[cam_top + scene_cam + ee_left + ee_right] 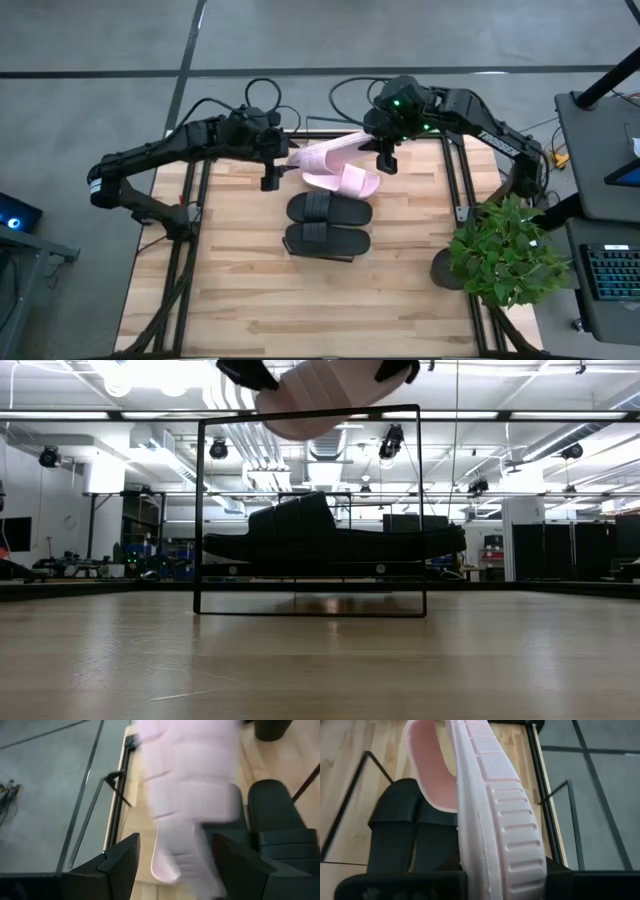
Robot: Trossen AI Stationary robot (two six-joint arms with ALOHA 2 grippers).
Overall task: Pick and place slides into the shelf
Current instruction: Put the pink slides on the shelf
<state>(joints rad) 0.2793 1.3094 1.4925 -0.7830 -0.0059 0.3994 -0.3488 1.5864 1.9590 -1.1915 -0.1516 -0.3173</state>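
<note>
Task status: three slides sit on the shelf (pixel 400 215); the fourth is in the air.
Black slides (pixel 328 224): two, side by side on the shelf panel.
Placed pink slide (pixel 343 181): on the shelf, just beyond the black pair.
Held pink slide (pixel 330 152): raised above the placed one, tilted on edge.
Right gripper (pixel 385 150): fingers clamped on the held pink slide's end.
Left gripper (pixel 268 176): fingers spread, empty, beside the slide's other end.
Remaining: lower and release the last slide.

both arms reach inward; right gripper (pixel 383 150) clamped, left gripper (pixel 269 170) seemingly parted (blurred view).
</note>
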